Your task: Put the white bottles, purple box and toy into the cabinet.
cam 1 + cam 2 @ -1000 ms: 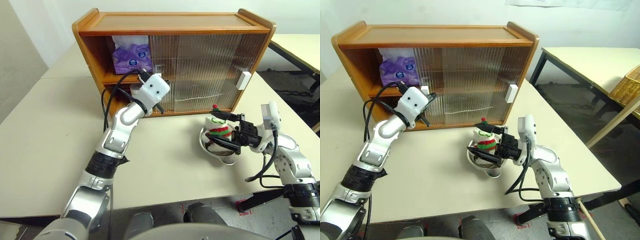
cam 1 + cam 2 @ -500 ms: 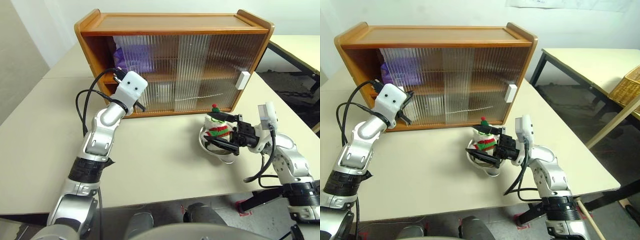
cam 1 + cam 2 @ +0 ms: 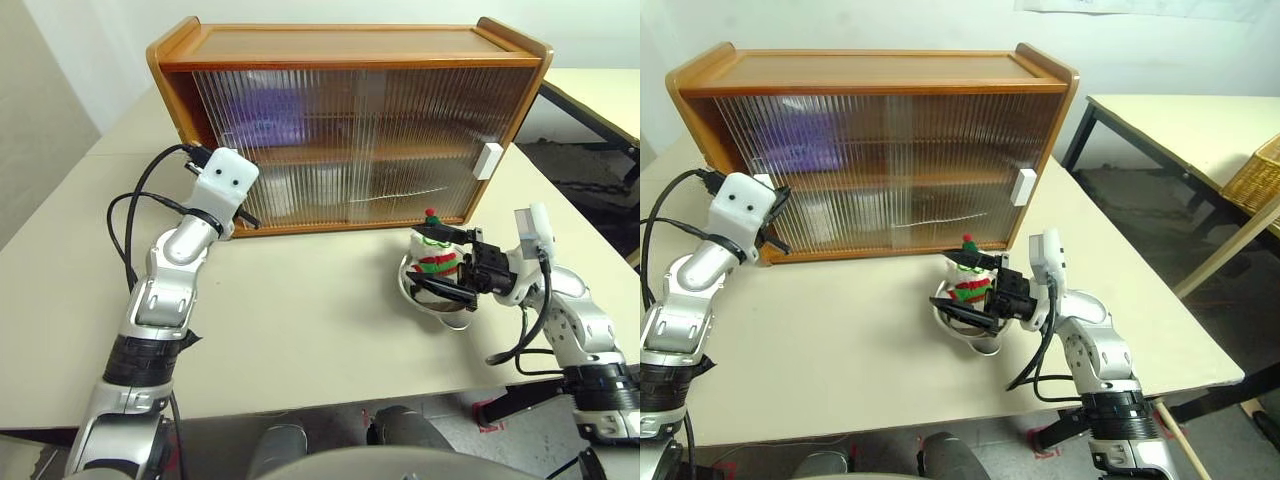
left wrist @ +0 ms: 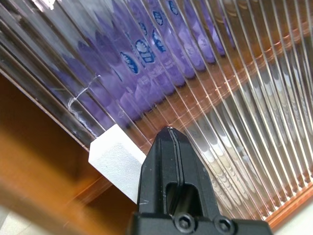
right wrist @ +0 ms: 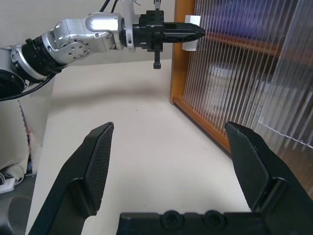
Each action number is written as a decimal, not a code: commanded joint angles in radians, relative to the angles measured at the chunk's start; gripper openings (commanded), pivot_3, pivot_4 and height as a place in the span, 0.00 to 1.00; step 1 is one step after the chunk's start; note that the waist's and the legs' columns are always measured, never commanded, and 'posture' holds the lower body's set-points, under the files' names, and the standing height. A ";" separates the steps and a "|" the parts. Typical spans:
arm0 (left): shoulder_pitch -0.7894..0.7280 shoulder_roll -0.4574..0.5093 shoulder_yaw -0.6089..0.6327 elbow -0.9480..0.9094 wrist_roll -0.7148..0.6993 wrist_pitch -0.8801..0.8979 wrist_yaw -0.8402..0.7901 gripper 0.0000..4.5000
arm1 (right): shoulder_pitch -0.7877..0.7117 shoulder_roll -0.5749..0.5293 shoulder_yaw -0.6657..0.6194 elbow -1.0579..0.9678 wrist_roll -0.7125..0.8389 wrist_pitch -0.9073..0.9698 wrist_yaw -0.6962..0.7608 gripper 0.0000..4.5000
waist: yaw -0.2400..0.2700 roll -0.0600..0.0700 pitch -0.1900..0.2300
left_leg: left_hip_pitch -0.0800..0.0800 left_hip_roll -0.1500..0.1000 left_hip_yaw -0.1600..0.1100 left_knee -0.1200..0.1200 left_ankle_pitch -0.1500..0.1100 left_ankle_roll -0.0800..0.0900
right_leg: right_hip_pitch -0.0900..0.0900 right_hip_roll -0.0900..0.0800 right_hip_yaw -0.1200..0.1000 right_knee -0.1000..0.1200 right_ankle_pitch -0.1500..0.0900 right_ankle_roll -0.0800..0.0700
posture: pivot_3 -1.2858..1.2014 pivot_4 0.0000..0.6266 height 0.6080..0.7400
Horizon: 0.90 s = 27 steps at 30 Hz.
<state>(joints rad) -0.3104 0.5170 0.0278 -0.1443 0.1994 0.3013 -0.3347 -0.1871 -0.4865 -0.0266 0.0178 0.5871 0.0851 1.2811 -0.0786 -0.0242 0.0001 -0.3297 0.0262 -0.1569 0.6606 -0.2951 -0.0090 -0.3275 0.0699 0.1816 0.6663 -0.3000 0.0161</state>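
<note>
The cabinet [image 3: 340,45] stands at the back of the table with both ribbed doors drawn across its front. My left gripper [image 5: 195,32] is shut, and its tip rests against the left door's white handle [image 4: 116,159] at the cabinet's left end. The purple box [image 4: 146,54] shows blurred behind the door on the upper shelf. A pale blur sits behind the door on the lower shelf; I cannot tell whether it is the white bottles. The toy [image 3: 435,262] sits in a metal bowl [image 3: 405,282] right of centre. My right gripper [image 5: 169,128] hangs open at the bowl, with nothing between its fingers.
The right door's white handle [image 3: 488,160] is near the cabinet's right end. Bare tabletop [image 3: 320,320] lies between the arms. A second table [image 3: 1180,125] and a wicker basket [image 3: 1260,170] stand off to the right. A black cable [image 3: 135,215] loops from my left wrist.
My left gripper has moved left along the cabinet front and the left door has slid with it, covering the open bay and the purple box. The right arm has stayed put.
</note>
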 commanded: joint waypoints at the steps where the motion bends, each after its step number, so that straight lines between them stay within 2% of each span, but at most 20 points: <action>1: 0.020 0.020 0.045 0.015 0.002 0.036 0.020 0.01 | -0.021 -0.002 -0.002 0.019 0.002 0.006 0.012 1.00 | 0.001 0.000 0.000 | 0.000 0.000 0.000 0.000 0.000 0.000 | 0.000 0.000 0.000 0.000 0.000 0.000 | 0.49 0.00 1.00; 11: 0.046 0.044 0.090 0.011 -0.010 0.041 0.026 0.01 | -0.030 -0.004 -0.001 0.035 -0.003 0.001 0.028 1.00 | 0.006 0.000 0.000 | 0.000 0.000 0.000 -0.001 0.000 0.000 | -0.001 0.000 0.000 0.000 0.002 -0.005 | 0.49 0.00 1.00; 18: 0.046 0.025 0.097 0.004 -0.058 0.018 0.016 0.01 | -0.031 -0.007 -0.003 0.035 -0.004 0.005 0.029 1.00 | 0.007 0.000 0.000 | 0.000 0.000 0.000 -0.001 0.000 -0.001 | -0.001 0.000 0.000 0.000 0.002 -0.006 | 0.49 0.00 1.00; 22: 0.058 -0.015 0.080 0.001 -0.187 -0.026 -0.074 0.20 | -0.024 -0.007 -0.003 0.034 -0.005 0.007 0.026 1.00 | 0.012 0.000 0.000 | 0.000 0.000 0.000 -0.001 0.000 -0.001 | -0.001 0.000 0.000 0.000 0.002 -0.006 | 0.49 0.00 1.00; 27: 0.056 -0.087 0.085 -0.002 -0.348 -0.070 -0.167 0.60 | -0.027 -0.010 -0.007 0.040 -0.005 0.009 0.025 1.00 | 0.032 -0.001 0.000 | -0.002 0.000 0.000 0.000 0.001 -0.002 | -0.001 0.000 0.000 0.000 0.001 -0.005 | 0.49 0.00 1.00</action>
<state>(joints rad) -0.2589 0.4380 0.1107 -0.1518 -0.1038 0.2436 -0.4679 -0.2108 -0.4879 -0.0267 0.0488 0.5857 0.0856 1.3051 -0.0463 -0.0250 0.0003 -0.3319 0.0267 -0.1570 0.6603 -0.2946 -0.0106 -0.3283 0.0697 0.1818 0.6663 -0.2995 0.0111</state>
